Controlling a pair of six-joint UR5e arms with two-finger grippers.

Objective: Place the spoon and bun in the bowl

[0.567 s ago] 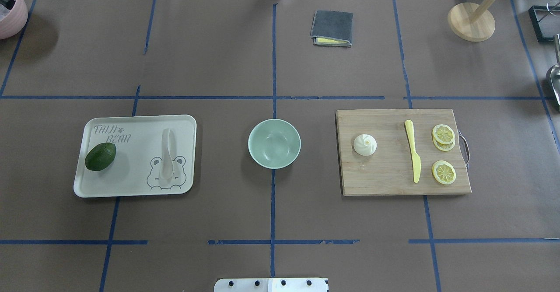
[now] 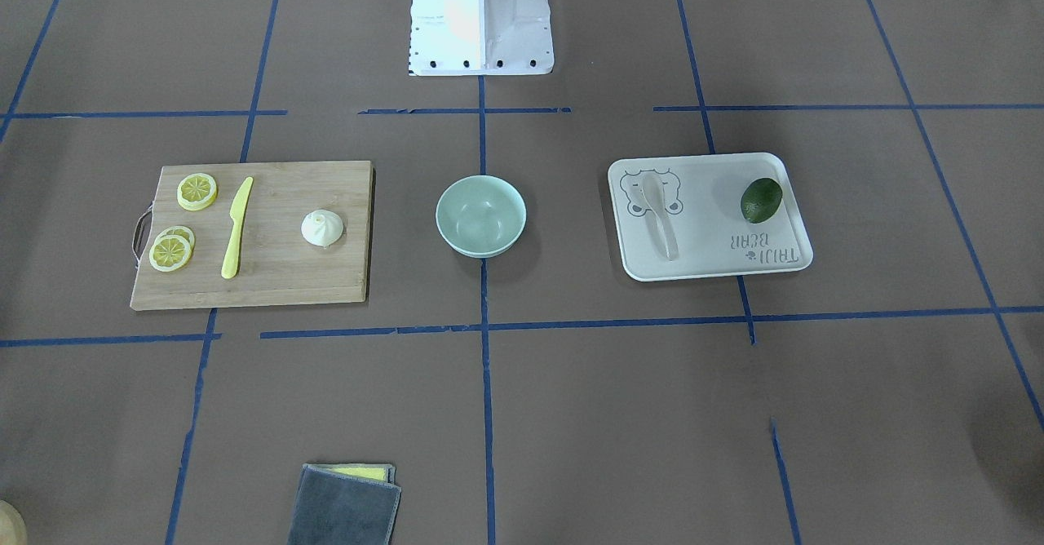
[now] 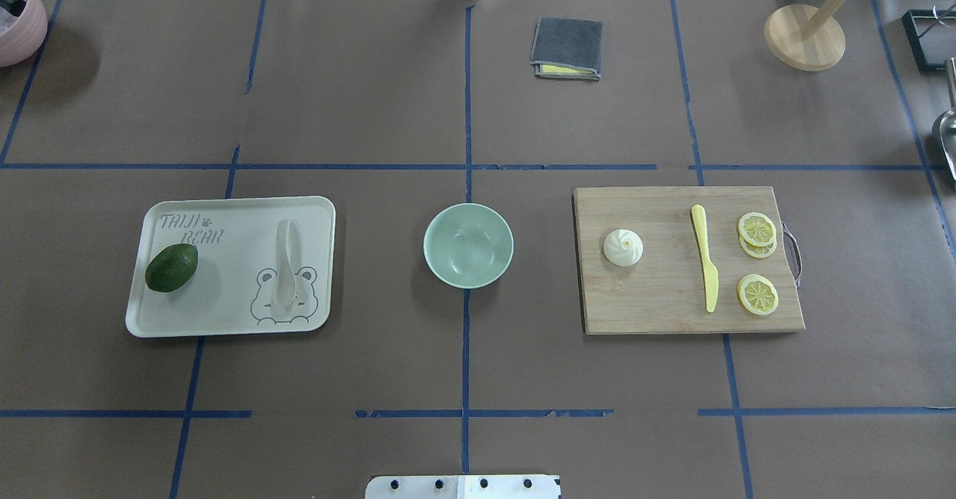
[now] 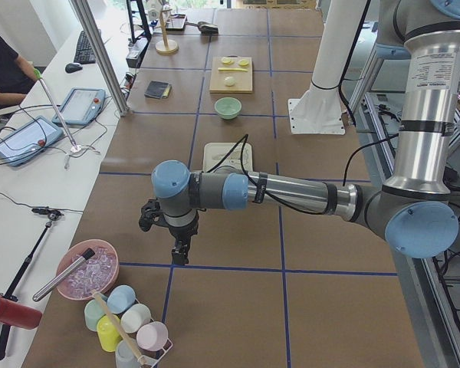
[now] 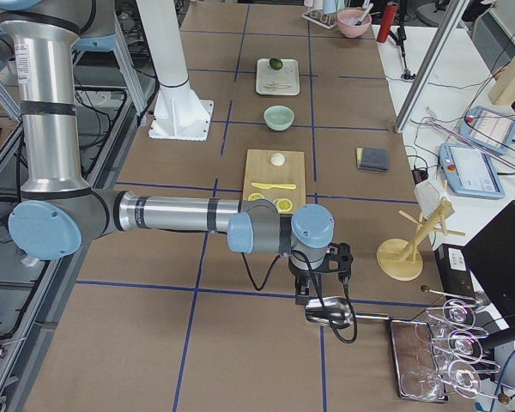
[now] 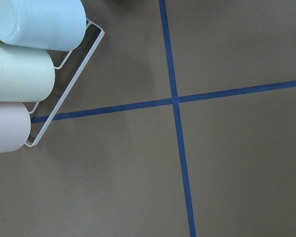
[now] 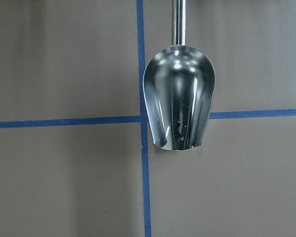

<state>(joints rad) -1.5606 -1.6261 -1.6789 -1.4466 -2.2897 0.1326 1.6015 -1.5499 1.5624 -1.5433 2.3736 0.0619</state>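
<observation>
Spoon (image 3: 285, 264) lies flat on the cream bear-print tray (image 3: 224, 301) on the robot's left. Its scoop is over the bear drawing and its handle points away from the robot. Dark green avocado (image 3: 171, 267) sits on the same tray, apart from the spoon, toward the tray's outer end.

Bowl (image 3: 468, 249), pale mint, stands upright at table centre on the blue tape line between tray and cutting board, touching neither. Nothing is in it.

Bun (image 3: 623, 247) sits on the wooden cutting board (image 3: 657, 301) on the robot's right, at the board end nearest the bowl, pleated peak up. Yellow plastic knife (image 3: 704, 264) lies crosswise mid-board, apart from the bun. Beyond it are lemon slices (image 3: 757, 294): two overlapping at the far corner and one alone nearer the robot.

Folded gray cloth (image 3: 566, 48) with a yellow layer lies at the far side of the table, and a round wooden stand (image 3: 804, 36) is at the far right corner.

Left gripper (image 4: 181, 251) hangs pointing down over bare table at the left end, near a pink bowl (image 4: 87, 270) and a rack of pastel cups (image 6: 24, 74). It is well apart from the tray. Cannot tell whether its fingers are spread or closed, and the wrist view shows no fingers.

Right gripper (image 5: 302, 296) hangs pointing down at the right end of the table, high above a metal scoop (image 7: 178, 103), well apart from the cutting board. Its fingers are spread wide.
</observation>
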